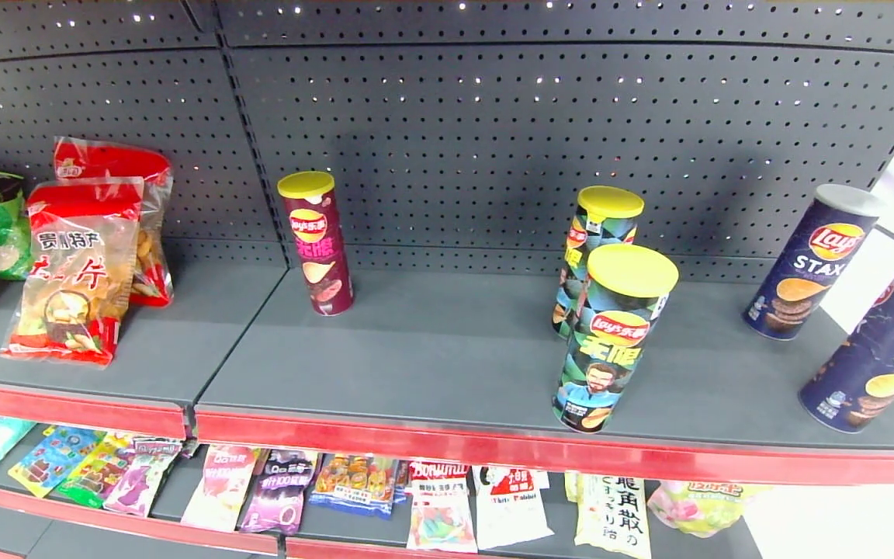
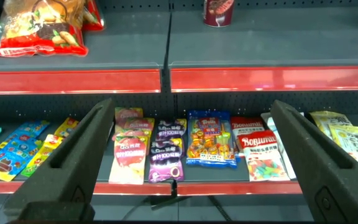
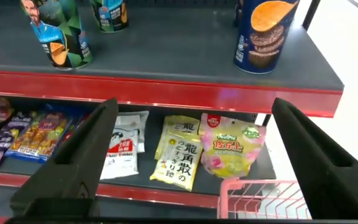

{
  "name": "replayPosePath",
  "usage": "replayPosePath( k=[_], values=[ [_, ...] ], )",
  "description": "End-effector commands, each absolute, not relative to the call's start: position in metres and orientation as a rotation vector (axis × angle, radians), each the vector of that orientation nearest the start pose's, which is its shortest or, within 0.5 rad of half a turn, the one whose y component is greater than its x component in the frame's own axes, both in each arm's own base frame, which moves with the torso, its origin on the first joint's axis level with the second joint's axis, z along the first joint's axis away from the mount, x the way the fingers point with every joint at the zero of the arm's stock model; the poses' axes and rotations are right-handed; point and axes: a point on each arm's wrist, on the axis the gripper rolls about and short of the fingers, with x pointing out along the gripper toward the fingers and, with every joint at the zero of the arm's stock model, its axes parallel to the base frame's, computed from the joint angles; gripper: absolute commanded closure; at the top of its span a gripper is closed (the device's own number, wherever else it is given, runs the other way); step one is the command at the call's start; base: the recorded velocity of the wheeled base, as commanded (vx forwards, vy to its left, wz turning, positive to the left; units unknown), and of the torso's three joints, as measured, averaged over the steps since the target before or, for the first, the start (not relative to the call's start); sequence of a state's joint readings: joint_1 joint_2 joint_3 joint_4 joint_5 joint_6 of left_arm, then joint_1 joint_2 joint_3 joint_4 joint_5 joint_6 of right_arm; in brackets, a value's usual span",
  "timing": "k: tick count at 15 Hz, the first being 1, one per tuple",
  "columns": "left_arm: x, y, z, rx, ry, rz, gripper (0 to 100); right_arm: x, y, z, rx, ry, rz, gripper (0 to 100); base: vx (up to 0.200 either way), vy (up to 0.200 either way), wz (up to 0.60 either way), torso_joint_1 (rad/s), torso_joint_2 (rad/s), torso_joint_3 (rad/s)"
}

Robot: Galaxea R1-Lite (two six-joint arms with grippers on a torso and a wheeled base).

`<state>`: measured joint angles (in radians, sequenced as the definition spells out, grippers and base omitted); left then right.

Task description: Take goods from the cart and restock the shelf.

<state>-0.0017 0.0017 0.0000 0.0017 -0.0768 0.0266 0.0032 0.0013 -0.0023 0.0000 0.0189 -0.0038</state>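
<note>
Left gripper (image 2: 190, 143), right gripper (image 3: 194, 124): both wide open, empty. Right gripper near pink cart (image 3: 263, 198); shelf (image 1: 447, 349) above cart. Step: pick-up pending. Next: lower into cart, grasp item.

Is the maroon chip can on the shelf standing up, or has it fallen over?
Upright. The maroon chip can stands on its base on the shelf, with its yellow lid on top.
</note>
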Motion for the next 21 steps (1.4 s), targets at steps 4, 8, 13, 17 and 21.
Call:
replayPosePath(
  k=[4,8,13,17,21],
  values=[
    [-0.0228,-0.0017,0.0754,0.027,0.002,-0.078,0,-0.0228,0.0004,0.0755,-0.003,0.000,0.023,0,-0.100,0.000,0.00,0.000,0.00,0.001],
    [-0.0228,-0.0017,0.0754,0.027,0.002,-0.078,0,-0.0229,0.0004,0.0759,-0.003,-0.002,0.023,0,-0.100,0.000,0.00,0.010,0.00,0.001],
    [-0.0228,-0.0017,0.0754,0.027,0.002,-0.078,0,-0.0228,0.0004,0.0755,-0.003,0.000,0.023,0,0.000,0.000,-0.36,0.006,0.00,0.000],
    [-0.0228,-0.0017,0.0754,0.027,0.002,-0.078,0,-0.0229,0.0004,0.0759,-0.002,-0.002,0.023,0,0.000,0.000,-0.60,0.005,0.00,0.002],
    [-0.0228,-0.0017,0.0754,0.027,0.002,-0.078,0,-0.0228,0.0004,0.0755,-0.002,0.000,0.023,0,0.000,0.000,-0.60,0.002,0.00,0.001]
  ],
)
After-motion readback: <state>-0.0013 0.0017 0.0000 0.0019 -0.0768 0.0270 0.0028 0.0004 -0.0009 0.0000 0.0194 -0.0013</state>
